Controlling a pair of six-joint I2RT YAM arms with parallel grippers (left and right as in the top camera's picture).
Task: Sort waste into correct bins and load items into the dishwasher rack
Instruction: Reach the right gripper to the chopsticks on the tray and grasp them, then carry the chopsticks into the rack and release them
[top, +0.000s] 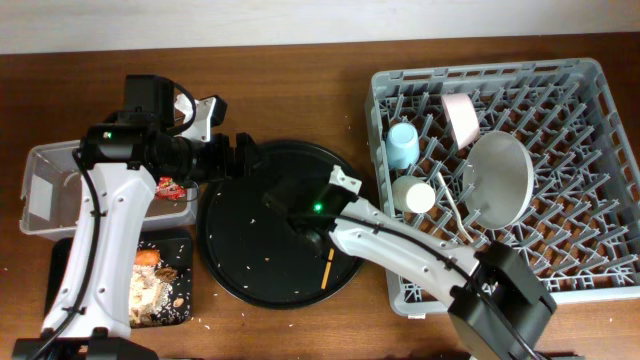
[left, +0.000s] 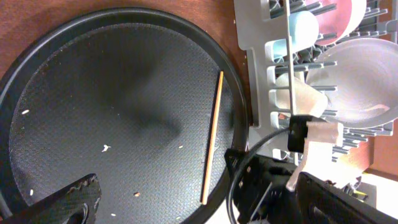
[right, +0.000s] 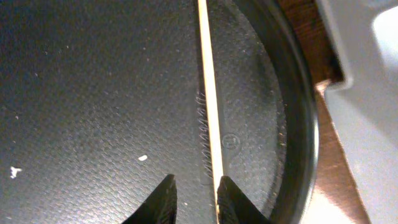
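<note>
One wooden chopstick (right: 208, 93) lies on the large round black tray (top: 240, 250), near its right rim. My right gripper (right: 196, 186) is low over the chopstick's middle. It is open, and the chopstick lies on the tray below its fingers. In the overhead view this gripper (top: 320, 243) hides most of the chopstick (top: 327, 272). My left gripper (top: 240, 155) hangs wide open and empty over the tray's far left edge. The grey dishwasher rack (top: 600, 240) holds a light blue cup (top: 403, 145), a cream cup (top: 413, 195), a pinkish bowl (top: 460, 115), a pale plate (top: 497, 178) and another chopstick (top: 452, 210).
At the far left, a clear tub (top: 45, 185) holds a red wrapper (top: 172, 186). In front of it, a shallow black tray (top: 185, 310) holds beige food scraps (top: 150, 285). A few crumbs dot the round tray (left: 106, 148). The right arm reaches in from the bottom right.
</note>
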